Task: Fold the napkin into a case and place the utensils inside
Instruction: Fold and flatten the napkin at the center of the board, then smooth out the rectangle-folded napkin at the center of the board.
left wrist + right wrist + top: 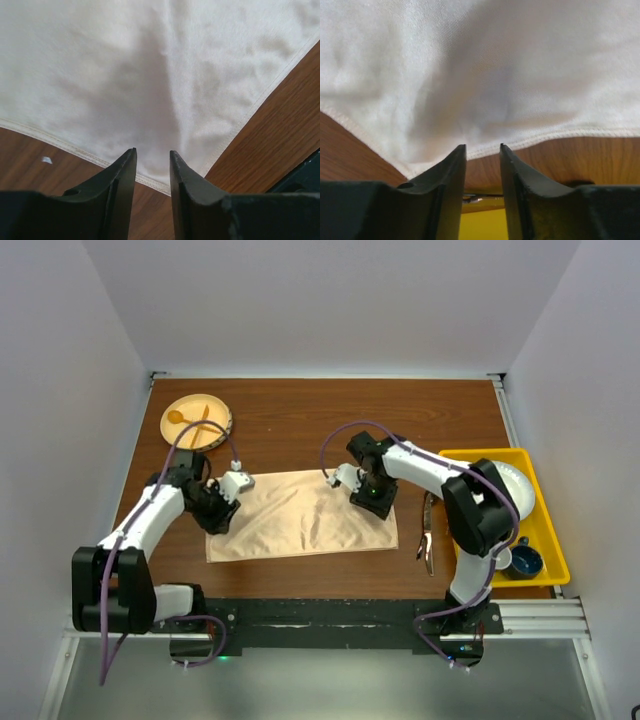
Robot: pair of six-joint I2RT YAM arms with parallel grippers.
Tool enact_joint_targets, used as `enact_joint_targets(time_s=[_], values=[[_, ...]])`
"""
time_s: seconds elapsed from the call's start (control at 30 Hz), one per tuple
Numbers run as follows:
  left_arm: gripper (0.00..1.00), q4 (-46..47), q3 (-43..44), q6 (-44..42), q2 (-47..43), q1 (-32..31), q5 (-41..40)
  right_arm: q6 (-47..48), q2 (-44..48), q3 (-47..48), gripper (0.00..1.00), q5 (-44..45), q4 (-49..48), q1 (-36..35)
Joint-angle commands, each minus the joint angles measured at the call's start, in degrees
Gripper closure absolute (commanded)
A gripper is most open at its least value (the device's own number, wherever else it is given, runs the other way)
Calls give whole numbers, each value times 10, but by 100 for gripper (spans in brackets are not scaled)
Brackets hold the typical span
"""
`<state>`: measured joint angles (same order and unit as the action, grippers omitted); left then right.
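The peach-orange napkin (300, 520) lies flat on the wooden table as a wide rectangle. My left gripper (224, 510) hovers at its left edge. In the left wrist view a hemmed corner of the napkin (150, 65) sits just past the left gripper (152, 152), whose jaws stand a little apart with nothing between them. My right gripper (375, 497) is over the napkin's upper right part. There the napkin's (470, 65) hem runs just beyond the right gripper (483, 146), also slightly open and empty. The metal utensils (428, 530) lie on the table right of the napkin.
A round wooden plate (222, 420) with a pale wooden spoon and fork stands at the back left. A yellow bin (548, 540) at the right edge holds a white bowl (510, 485) and a blue cup (526, 562). The yellow bin (480, 225) shows below the right jaws.
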<state>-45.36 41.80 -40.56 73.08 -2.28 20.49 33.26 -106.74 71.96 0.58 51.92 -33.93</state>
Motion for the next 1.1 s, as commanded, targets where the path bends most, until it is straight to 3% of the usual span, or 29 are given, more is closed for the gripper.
enact_joint_targets(time_s=[0.0,0.07,0.1,0.2,0.3,0.33,0.37,0.43,0.5,0.53,0.63,0.8,1.07], values=[[46,-14,91,19,-29,4,88,-12,72,97,56,-50,49,16],[12,1,163,60,-31,7,118,-49,88,160,48,-104,41,35],[0,13,189,78,-29,7,143,-68,102,181,25,-122,29,44],[0,108,279,194,-30,8,156,-154,118,261,2,-189,-39,83],[0,247,318,297,-50,7,159,-233,123,313,2,-209,-126,91],[0,290,297,359,-59,7,150,-264,126,310,2,-197,-165,91],[0,395,273,389,-71,7,148,-328,128,291,2,-186,-234,91],[0,517,208,436,-100,7,139,-376,107,286,2,-215,-262,91],[0,517,198,457,-92,6,147,-406,86,310,2,-261,-253,94],[0,488,197,477,-81,4,161,-420,68,301,2,-351,-265,97],[0,486,164,578,-38,-7,204,-526,54,233,2,-414,-362,89],[0,640,27,760,7,-46,198,-647,21,142,2,-439,-488,69],[0,877,-90,972,122,-119,118,-812,-53,53,2,-442,-663,32]])
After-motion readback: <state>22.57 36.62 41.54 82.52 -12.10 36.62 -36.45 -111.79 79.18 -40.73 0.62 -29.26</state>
